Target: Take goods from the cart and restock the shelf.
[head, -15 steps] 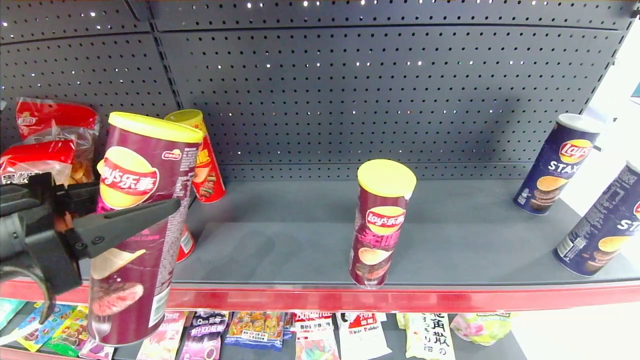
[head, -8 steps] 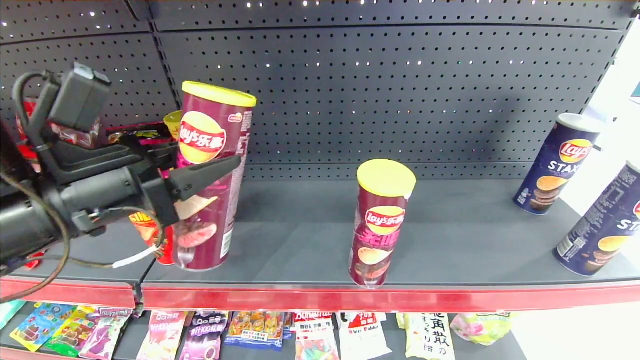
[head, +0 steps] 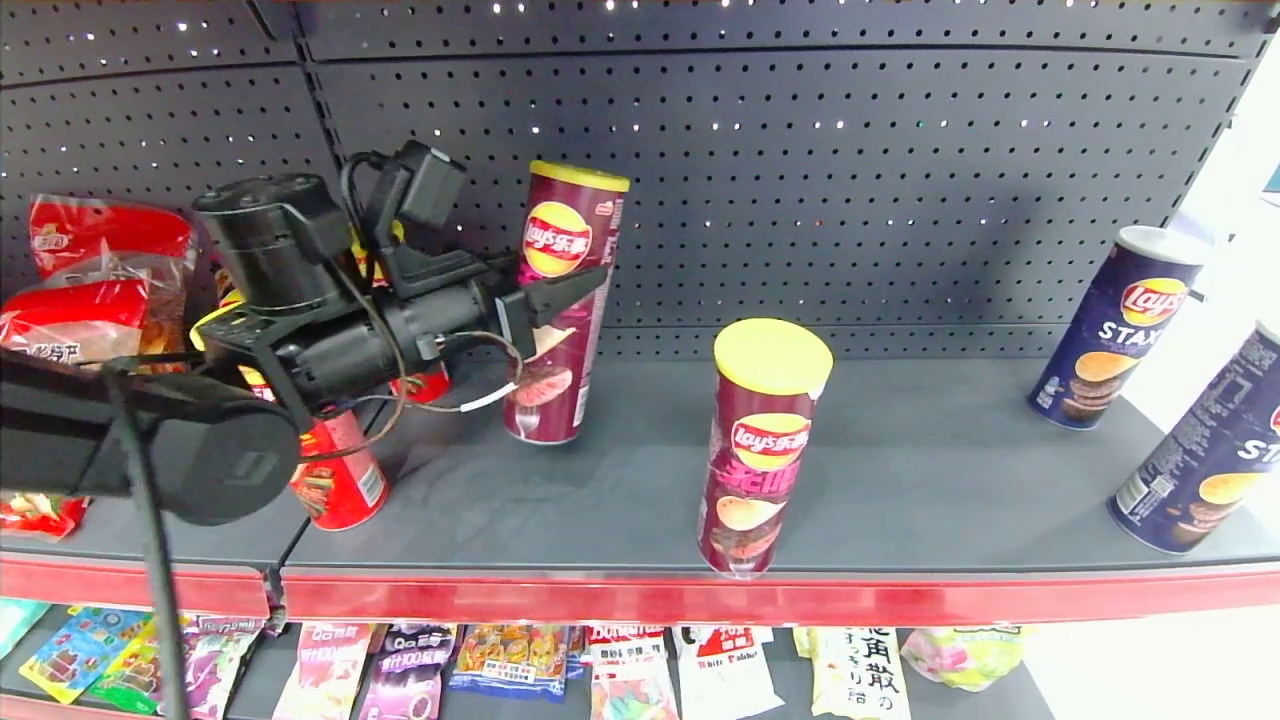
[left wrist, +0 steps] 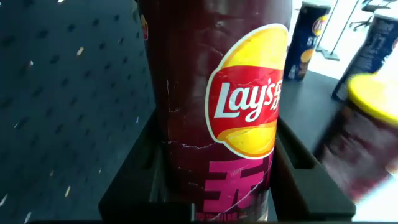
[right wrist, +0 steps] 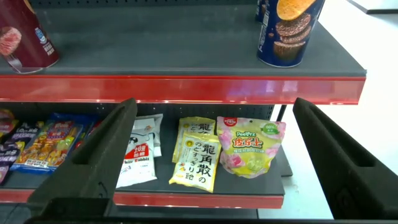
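Maroon chip can (head: 566, 232) upright, yellow lid (head: 579, 176) upward, in clenched left tool (head: 580, 290); right tool (right wrist: 214, 107) released.

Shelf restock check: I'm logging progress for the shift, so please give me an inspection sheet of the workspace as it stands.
Surface: grey shelf with a red front lip.
Job's things: maroon chip can gripped toward the rear; whether its base rests on the shelf cannot be told. A second maroon can stands upright at the front lip.
Clutter: two blue cans at the right; red cans and red bags at the left.
Grippers: left gripper shut on the chip can; right gripper open, empty.
Cables: black cables along the left arm.
Surroundings: perforated back panel; snack packets on the lower shelf.
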Available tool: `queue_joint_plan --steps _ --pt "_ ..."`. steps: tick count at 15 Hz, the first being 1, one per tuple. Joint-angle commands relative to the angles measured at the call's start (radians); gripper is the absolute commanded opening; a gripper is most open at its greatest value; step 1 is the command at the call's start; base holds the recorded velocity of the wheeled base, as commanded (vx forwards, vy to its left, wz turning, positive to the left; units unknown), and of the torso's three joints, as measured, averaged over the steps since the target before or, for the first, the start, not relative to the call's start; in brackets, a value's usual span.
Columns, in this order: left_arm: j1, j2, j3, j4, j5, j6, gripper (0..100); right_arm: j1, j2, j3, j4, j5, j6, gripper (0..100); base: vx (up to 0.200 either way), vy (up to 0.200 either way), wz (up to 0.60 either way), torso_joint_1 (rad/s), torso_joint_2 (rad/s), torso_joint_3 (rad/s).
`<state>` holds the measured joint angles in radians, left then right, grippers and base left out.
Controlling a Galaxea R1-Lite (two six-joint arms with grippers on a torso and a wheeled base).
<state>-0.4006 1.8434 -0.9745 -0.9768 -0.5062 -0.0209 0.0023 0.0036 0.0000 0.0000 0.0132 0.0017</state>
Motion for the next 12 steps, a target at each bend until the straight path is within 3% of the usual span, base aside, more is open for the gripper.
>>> queue_joint_plan --steps 1,6,9,12 --pt "-0.033 0.151 -0.109 -0.017 0.005 -0.001 0 0.001 -0.001 0.0 0.0 0.001 0.0 100 0.0 0.0 0.0 0.0 0.0 0.0" --pt "-0.056 0.252 -0.239 -0.014 -0.005 0.001 0 0.001 -0.001 0.0 0.0 0.001 0.0 100 0.0 0.0 0.0 0.0 0.0 0.0" --pt "-0.092 0.329 -0.32 -0.066 -0.057 -0.074 0 0.001 -0.001 0.0 0.0 0.001 0.0 100 0.0 0.0 0.0 0.0 0.0 0.0" --pt "-0.104 0.376 -0.365 -0.089 -0.057 -0.088 0 0.001 -0.001 0.0 0.0 0.001 0.0 100 0.0 0.0 0.0 0.0 0.0 0.0"
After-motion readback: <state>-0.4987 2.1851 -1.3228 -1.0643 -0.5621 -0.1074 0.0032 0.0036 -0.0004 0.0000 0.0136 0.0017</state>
